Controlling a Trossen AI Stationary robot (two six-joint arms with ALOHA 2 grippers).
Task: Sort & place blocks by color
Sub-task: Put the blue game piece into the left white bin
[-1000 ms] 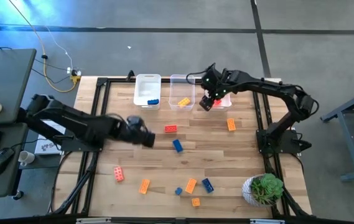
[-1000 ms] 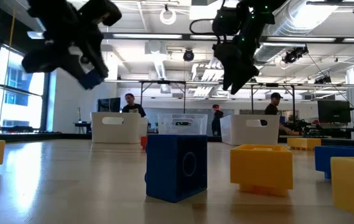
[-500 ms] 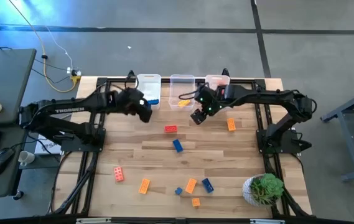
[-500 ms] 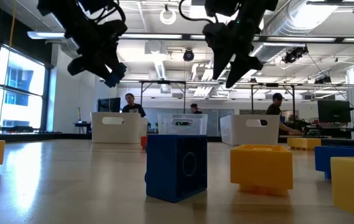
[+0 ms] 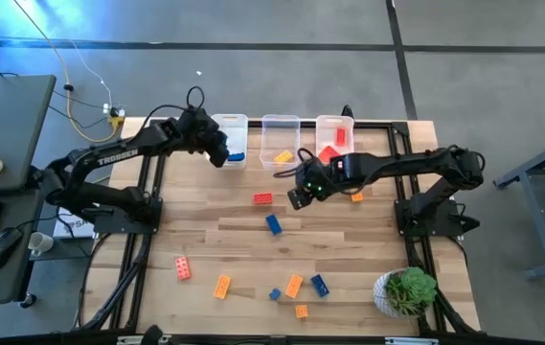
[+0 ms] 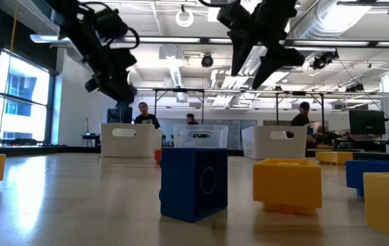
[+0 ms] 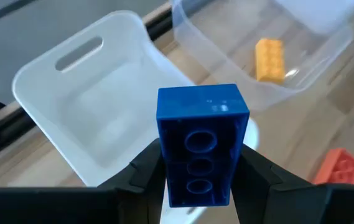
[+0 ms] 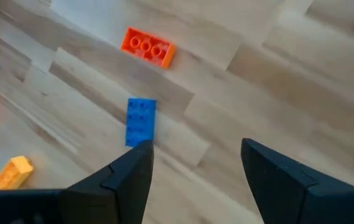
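My left gripper (image 5: 216, 151) is shut on a blue block (image 7: 203, 143) and hangs over the near end of the left clear bin (image 5: 228, 134), which holds another blue block (image 5: 237, 155). My right gripper (image 5: 296, 192) is open and empty above the table's middle. A red block (image 5: 263, 198) and a blue block (image 5: 273, 224) lie flat on the wood just to its left and near side; the right wrist view shows the same red block (image 8: 147, 47) and blue block (image 8: 140, 121) ahead of the open gripper (image 8: 195, 168). My left gripper pinches the blue block between its two fingers by the long sides, at the end nearest the wrist (image 7: 177, 180). The block's hollow underside faces the camera and it juts out past the fingertips. It is lifted clear, above the left bin (image 7: 96, 118).
The middle bin (image 5: 280, 129) holds a yellow block (image 5: 283, 155); the right bin (image 5: 335, 126) holds two red ones (image 5: 328, 153). An orange block (image 5: 356, 195) lies near the right arm. Several more blocks lie toward the near edge, around (image 5: 294, 286). A potted plant (image 5: 406, 290) stands at the near right corner.
My left gripper has carried the blue block from above the table's middle toward the far edge, and now hangs at the left bin. My right gripper has left the right bin and moved toward the near edge and the left, out over the loose blocks.
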